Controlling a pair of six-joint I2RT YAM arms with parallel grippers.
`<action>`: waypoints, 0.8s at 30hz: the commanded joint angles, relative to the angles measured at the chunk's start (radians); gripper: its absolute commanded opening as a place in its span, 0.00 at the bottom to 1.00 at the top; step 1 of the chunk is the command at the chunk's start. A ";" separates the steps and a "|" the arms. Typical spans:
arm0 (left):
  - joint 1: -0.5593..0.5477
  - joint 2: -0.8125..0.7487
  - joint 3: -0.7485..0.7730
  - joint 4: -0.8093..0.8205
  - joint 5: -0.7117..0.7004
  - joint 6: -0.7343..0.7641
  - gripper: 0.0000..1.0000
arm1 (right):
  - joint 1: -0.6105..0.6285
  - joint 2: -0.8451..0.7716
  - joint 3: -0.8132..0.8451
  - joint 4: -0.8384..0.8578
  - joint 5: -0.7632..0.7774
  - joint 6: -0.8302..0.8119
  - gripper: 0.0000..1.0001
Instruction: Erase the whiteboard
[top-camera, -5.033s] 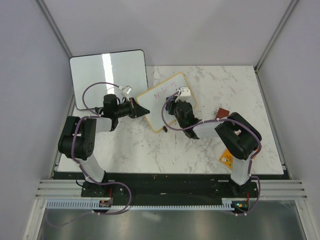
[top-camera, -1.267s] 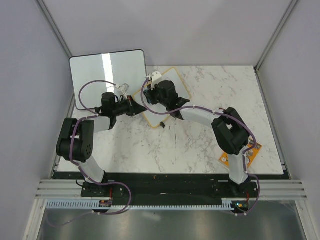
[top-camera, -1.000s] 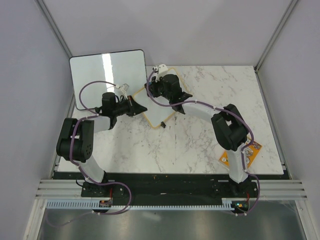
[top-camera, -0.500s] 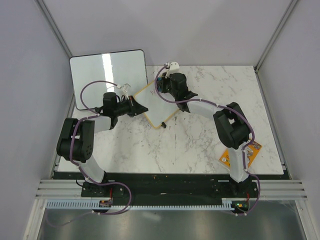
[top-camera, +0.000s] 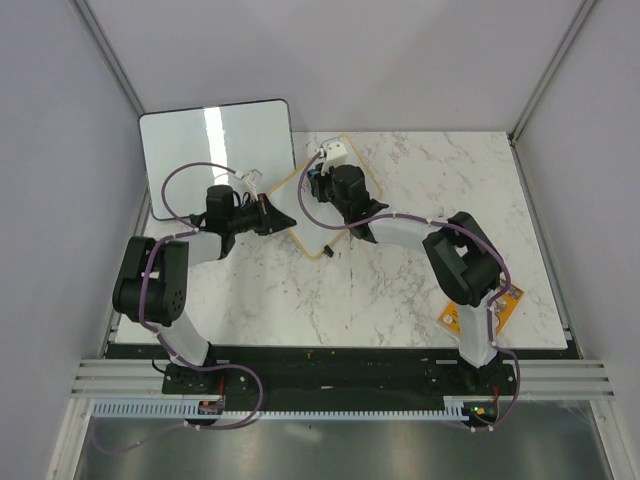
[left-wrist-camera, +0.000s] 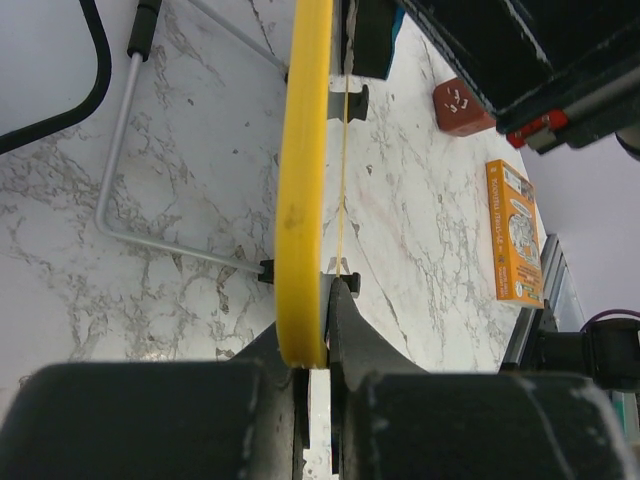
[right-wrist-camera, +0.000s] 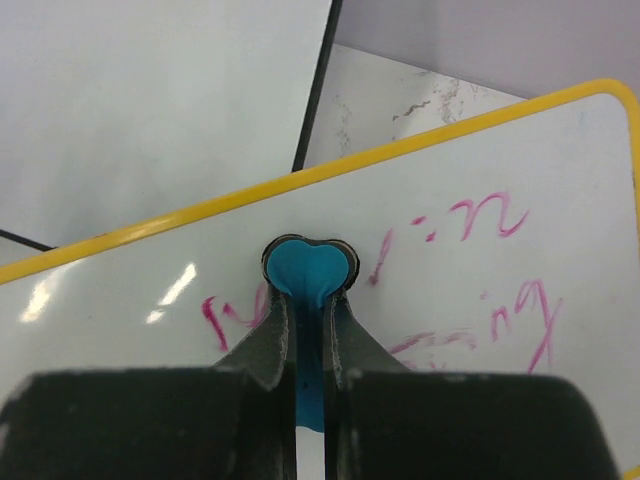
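The whiteboard (top-camera: 300, 218) with a yellowish frame stands tilted at the back middle of the table. My left gripper (top-camera: 270, 216) is shut on its left frame edge; in the left wrist view the yellow frame (left-wrist-camera: 305, 180) sits edge-on between the jaws of the gripper (left-wrist-camera: 318, 335). My right gripper (top-camera: 320, 186) is shut on a blue eraser (right-wrist-camera: 310, 272) and presses it against the board face (right-wrist-camera: 480, 150). Pink-red handwriting (right-wrist-camera: 485, 218) shows to the right of the eraser and more (right-wrist-camera: 215, 318) to its left.
A larger blank glossy board (top-camera: 215, 155) with a thin black edge leans behind the left arm and shows in the right wrist view (right-wrist-camera: 150, 100). An orange box (top-camera: 478, 310) lies near the right arm's base. A red-brown block (left-wrist-camera: 460, 105) and a metal wire stand (left-wrist-camera: 150, 215) are on the marble.
My right gripper swept the eraser from the board's upper left toward the right, then back left and down. The left gripper keeps holding the frame. The board was tilted up since five seconds ago.
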 joint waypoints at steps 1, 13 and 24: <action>-0.090 -0.021 -0.019 -0.060 0.159 0.218 0.02 | 0.126 0.047 -0.051 -0.206 -0.139 -0.034 0.00; -0.093 -0.024 -0.019 -0.069 0.153 0.222 0.02 | 0.045 0.105 -0.004 -0.212 -0.108 0.024 0.00; -0.093 -0.031 -0.018 -0.077 0.153 0.225 0.02 | -0.173 0.147 0.047 -0.328 -0.031 0.137 0.00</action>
